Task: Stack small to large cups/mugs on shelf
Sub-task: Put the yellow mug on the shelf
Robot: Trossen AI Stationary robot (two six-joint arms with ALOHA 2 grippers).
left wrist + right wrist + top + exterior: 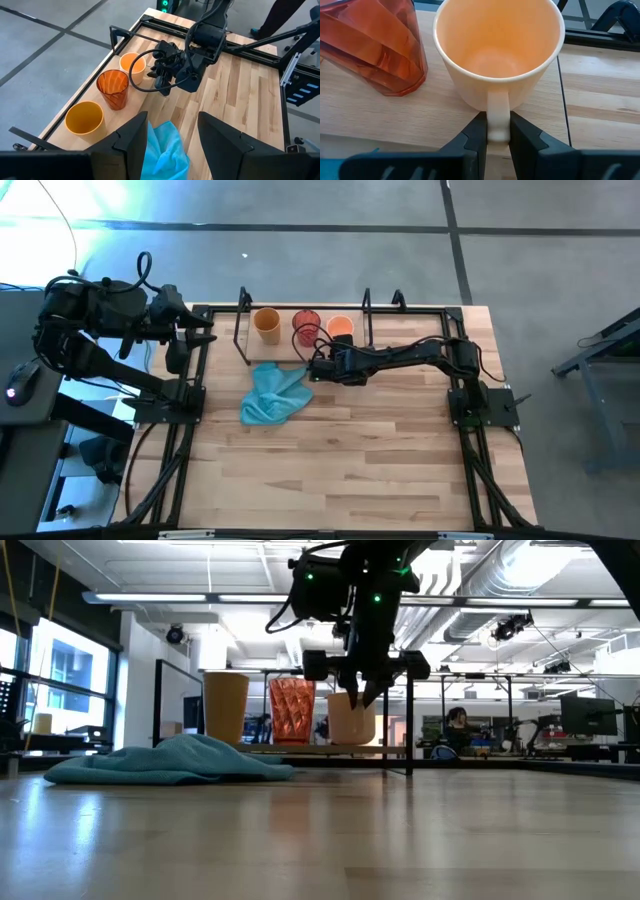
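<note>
Right gripper [492, 131]: my fingers pinch the orange mug's [500, 55] pale handle [497, 112].
Left gripper [170, 135]: fingers apart, waiting.
Risk: mug may swing, bumping the red ribbed cup [375, 45].

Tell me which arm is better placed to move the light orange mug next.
The right. The right gripper is already closed on the pale handle of the light orange mug, beside the red ribbed translucent cup. The left gripper is open, high up to the left of the light blue cloth, far from the mug.
</note>
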